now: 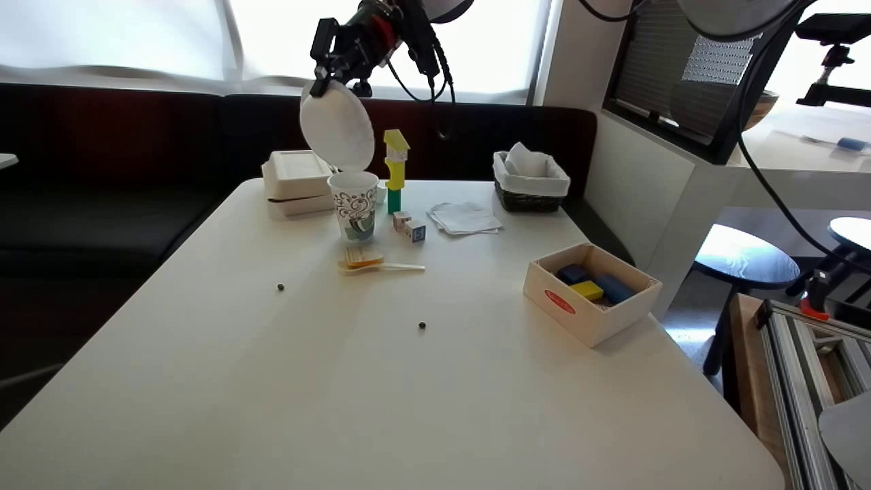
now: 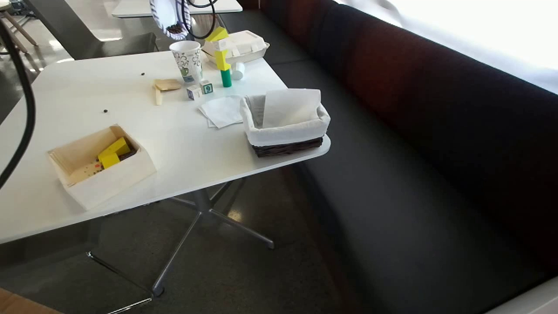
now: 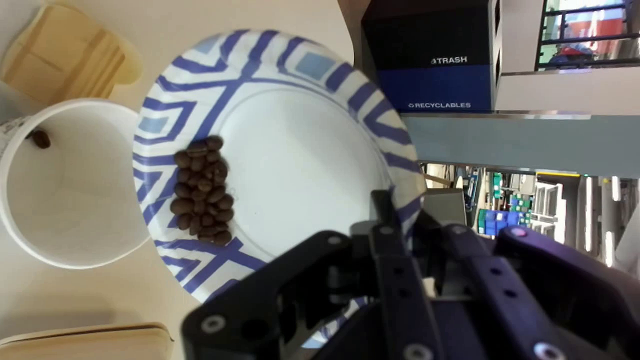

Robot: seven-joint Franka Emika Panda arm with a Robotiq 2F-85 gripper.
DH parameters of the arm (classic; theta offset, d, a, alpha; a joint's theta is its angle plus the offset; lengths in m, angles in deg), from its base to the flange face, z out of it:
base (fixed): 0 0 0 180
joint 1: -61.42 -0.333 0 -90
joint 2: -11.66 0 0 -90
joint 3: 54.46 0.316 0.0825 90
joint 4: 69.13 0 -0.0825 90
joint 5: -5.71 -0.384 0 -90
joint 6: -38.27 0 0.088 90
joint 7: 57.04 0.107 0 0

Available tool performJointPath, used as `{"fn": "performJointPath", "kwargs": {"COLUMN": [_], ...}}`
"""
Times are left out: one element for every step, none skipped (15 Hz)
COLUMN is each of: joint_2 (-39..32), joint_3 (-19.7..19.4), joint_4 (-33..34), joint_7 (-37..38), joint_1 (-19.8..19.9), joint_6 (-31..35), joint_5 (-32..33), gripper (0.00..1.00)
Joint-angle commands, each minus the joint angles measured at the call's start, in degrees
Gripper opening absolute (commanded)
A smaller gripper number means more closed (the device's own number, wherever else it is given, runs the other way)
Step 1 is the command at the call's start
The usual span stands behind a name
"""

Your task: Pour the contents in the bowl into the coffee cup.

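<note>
- Gripping the patterned paper bowl by its rim with the claw, lower right of centre in the wrist view.
- Showing coffee beans heaped at the bowl's left side, across from the claw, nearest the paper coffee cup at the frame's left edge.
- Holding the bowl steeply tilted, upper left of centre in an exterior view, low lip just above the cup's mouth.
- Showing at least one bean inside the cup; probably early in the pour.
- Likely calling for more tip toward the wrist view's left, sending the beans over that lip.
</note>
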Motion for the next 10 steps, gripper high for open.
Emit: {"fn": "performJointPath", "kwargs": {"joint_2": [-1.4,-1.6,-1.8,-2.0,-2.2,-2.3,-2.5,-2.7,-2.9,-3.1], "joint_3": [1.4,1.6,1.8,2.0,2.2,2.3,2.6,2.8,3.1,3.3], "joint_4": [0.3,0.3,0.4,0.5,0.6,0.6,0.7,0.8,0.9,0.9], "joint_7": [-2.1,-2.3,-2.5,-2.8,-3.2,-3.4,-3.7,-4.1,-4.4,-4.6], "joint_1": [1.2,1.3,1.4,1.5,1.7,1.8,2.0,2.2,2.4,2.6], "joint_6": [-3.2,-3.6,-4.0,-4.1,-4.2,-4.3,-4.4,-4.5,-4.6,-4.7], "joint_5": [-1.1,-1.1,-1.1,-1.1,-1.1,-1.1,-1.2,-1.2,-1.3,-1.3], "gripper": [0.02,0.02,0.02,0.02,0.02,0.02,0.02,0.02,0.02,0.02]}}
